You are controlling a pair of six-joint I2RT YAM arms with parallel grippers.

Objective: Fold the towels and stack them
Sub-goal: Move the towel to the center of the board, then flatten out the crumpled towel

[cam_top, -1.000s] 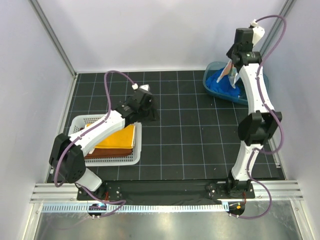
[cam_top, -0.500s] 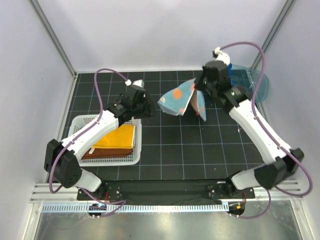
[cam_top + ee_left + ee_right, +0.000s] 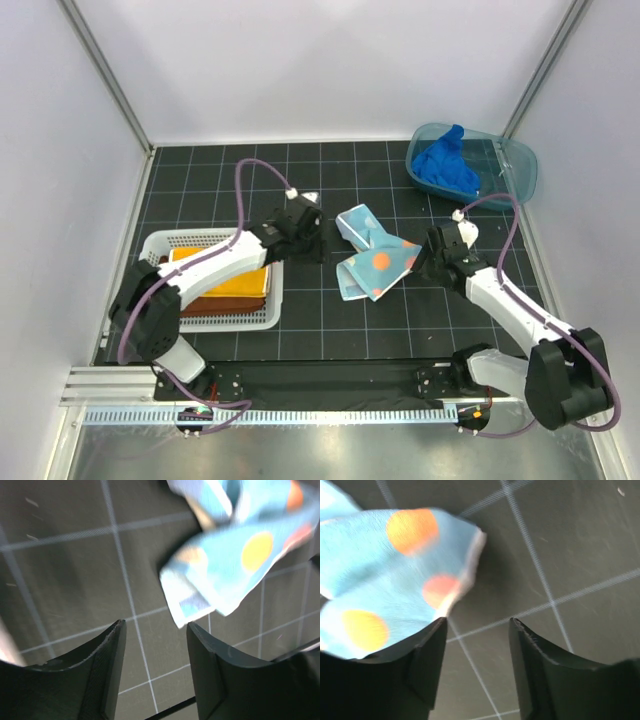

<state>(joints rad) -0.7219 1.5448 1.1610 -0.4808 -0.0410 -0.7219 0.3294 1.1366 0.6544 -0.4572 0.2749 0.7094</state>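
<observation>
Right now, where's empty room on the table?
Bare black mat lies behind the light blue spotted towel, between the white mesh basket and blue plastic tub, and along the near edge. Crowded middle: left gripper and right gripper flank that towel.

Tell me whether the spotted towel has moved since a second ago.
Yes. The spotted towel left the blue tub at far right and now lies crumpled leftward and nearer, between the tub and the white basket.

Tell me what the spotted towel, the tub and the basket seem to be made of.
The spotted towel looks like soft matt cloth, perhaps microfibre: it lies in limp crumpled folds. The tub seems glossy translucent blue plastic: its wall lets light through. The basket is probably rigid white plastic, moulded as open mesh.
</observation>
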